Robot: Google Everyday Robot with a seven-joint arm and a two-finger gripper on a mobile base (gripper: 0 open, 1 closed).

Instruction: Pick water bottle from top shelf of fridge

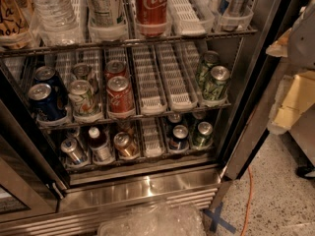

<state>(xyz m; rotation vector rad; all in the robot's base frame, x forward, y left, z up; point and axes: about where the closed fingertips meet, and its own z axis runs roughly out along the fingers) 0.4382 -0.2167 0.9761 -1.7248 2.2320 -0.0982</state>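
Observation:
The fridge (147, 185) stands open in front of me. Its top shelf (197, 35) runs across the upper edge of the view. The water bottle (55, 11), clear and ribbed, stands at the left of that shelf behind a clear front stop, with its cap cut off by the frame. Beside it is a bottle with a white printed label (104, 6), then a red Coca-Cola can (151, 4). My gripper (291, 82) shows as a grey and cream shape at the right edge. It is outside the fridge, right of the door frame and far from the water bottle.
Cans line the middle rack (147, 113) and the lower rack, where a small dark bottle with a white cap (98, 144) stands. The open door (22, 181) is at the right. Crumpled clear plastic (157, 221), an orange cable (247, 200) and blue tape (219, 220) lie on the floor.

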